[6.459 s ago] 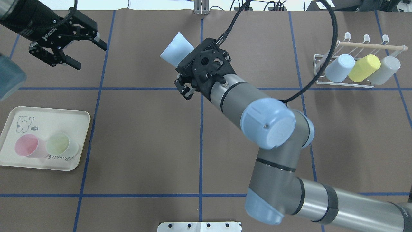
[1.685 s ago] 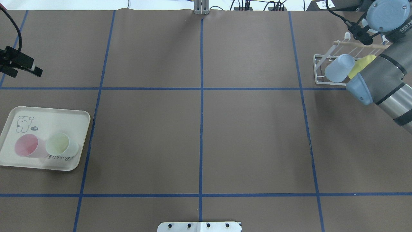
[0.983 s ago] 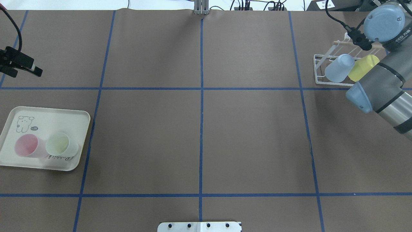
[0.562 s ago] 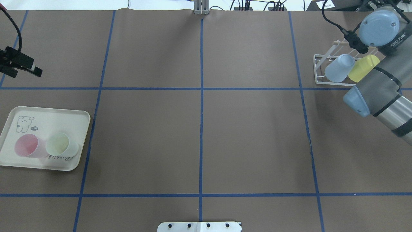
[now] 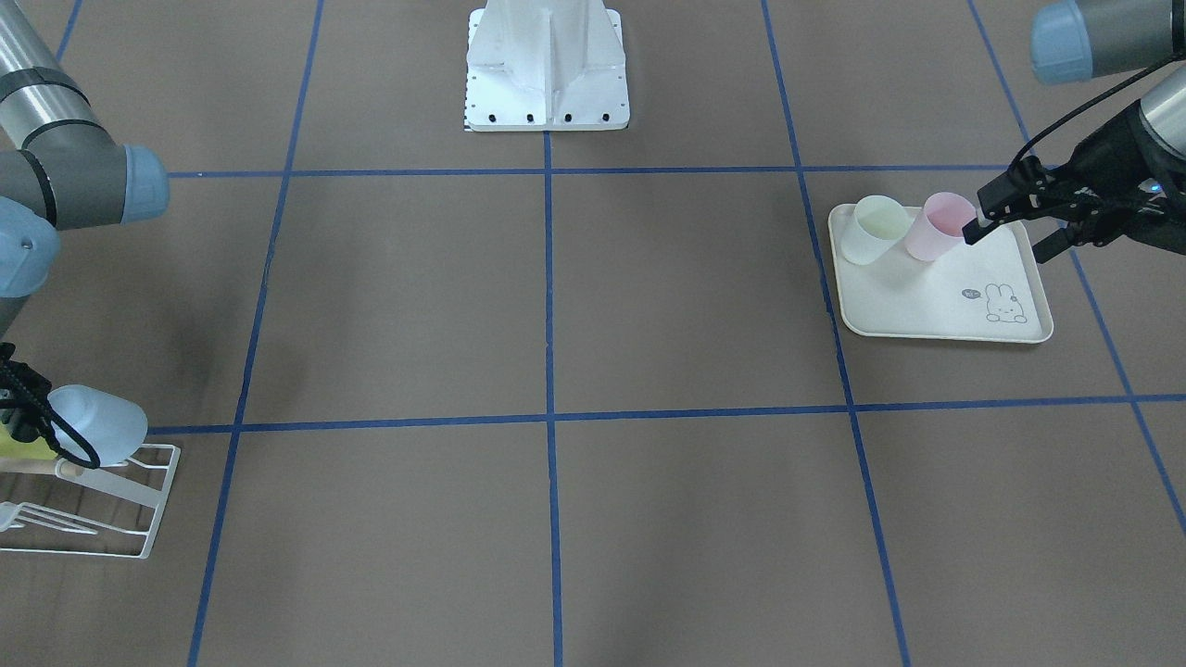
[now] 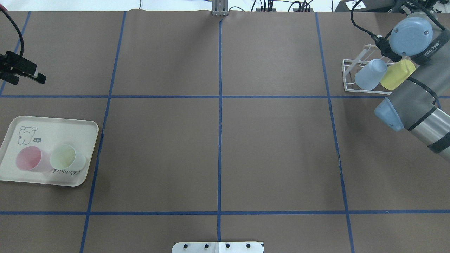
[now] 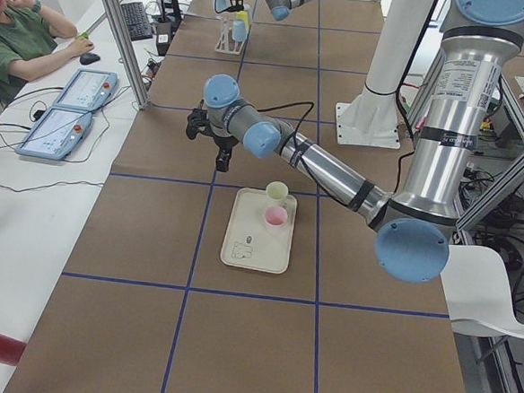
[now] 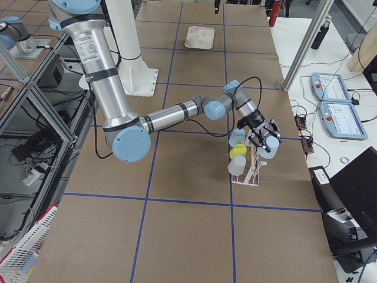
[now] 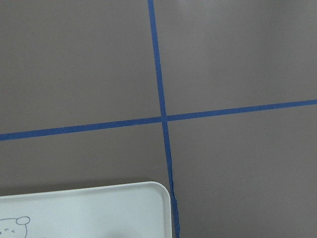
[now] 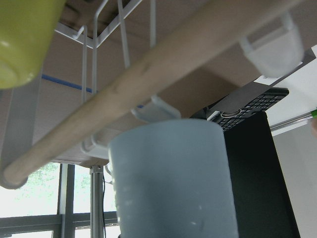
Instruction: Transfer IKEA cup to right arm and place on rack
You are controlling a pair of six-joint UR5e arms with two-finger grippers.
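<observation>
The right fingers (image 8: 263,140) are at the rack (image 6: 346,75), on its side away from the robot and level with its wooden dowel (image 10: 148,84). They are clamped on a pale blue cup. The overhead view hides them under the wrist of the right arm (image 6: 411,102), and the wrist camera shows none of them. That camera does show the pale blue cup (image 10: 171,183) between the fingers, just under the dowel and beside a white hook (image 10: 154,113). Across the rack from those fingers, another blue cup (image 6: 369,74) and a yellow cup (image 6: 397,74) sit tilted side by side.

The left fingers (image 5: 1007,243) are apart and hold nothing, raised above the surface (image 6: 218,147). The tray (image 6: 52,123) lies below them and toward the robot. A pink cup (image 6: 29,159) and a green cup (image 6: 66,157) stand side by side on it.
</observation>
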